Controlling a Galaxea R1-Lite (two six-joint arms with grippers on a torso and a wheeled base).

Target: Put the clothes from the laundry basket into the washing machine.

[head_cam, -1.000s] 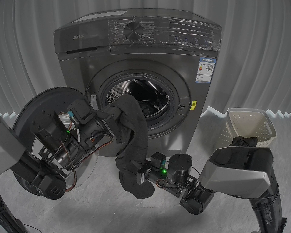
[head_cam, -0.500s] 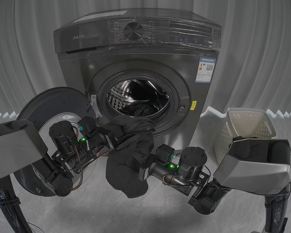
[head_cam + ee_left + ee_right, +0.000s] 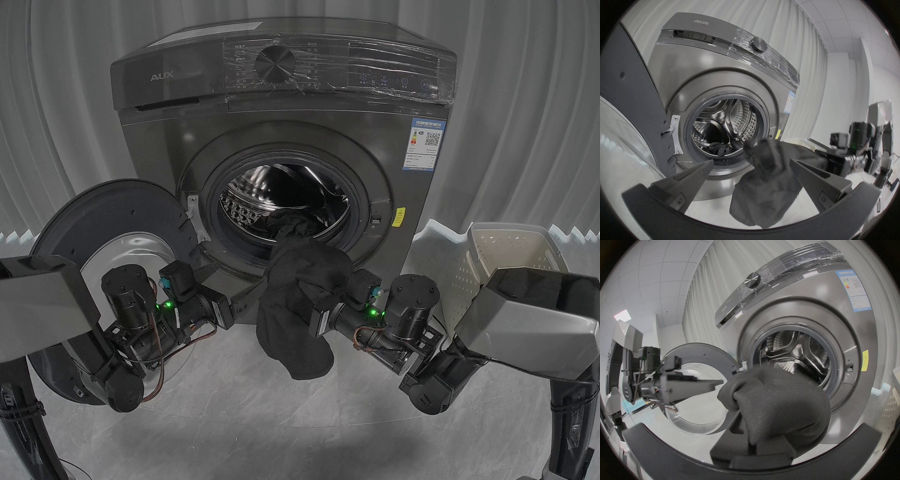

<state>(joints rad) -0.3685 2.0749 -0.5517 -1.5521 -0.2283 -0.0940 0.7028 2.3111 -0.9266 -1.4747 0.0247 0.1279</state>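
Just before the lower rim of the washing machine's (image 3: 281, 125) opening, the right gripper (image 3: 753, 446) clamps a black garment (image 3: 300, 294) that drapes over it. The left gripper (image 3: 751, 163) sits beside the cloth, jaws spread and empty. Another dark garment (image 3: 290, 222) lies in the drum (image 3: 281, 187). The laundry basket (image 3: 512, 250) stands on the floor at the machine's right side.

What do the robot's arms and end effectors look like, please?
The left arm and right arm have black cylindrical joints, grey shells, green lights and exposed cables. The left end effector has dark tapered fingers with ribbed tips; a dark garment covers the right end effector.
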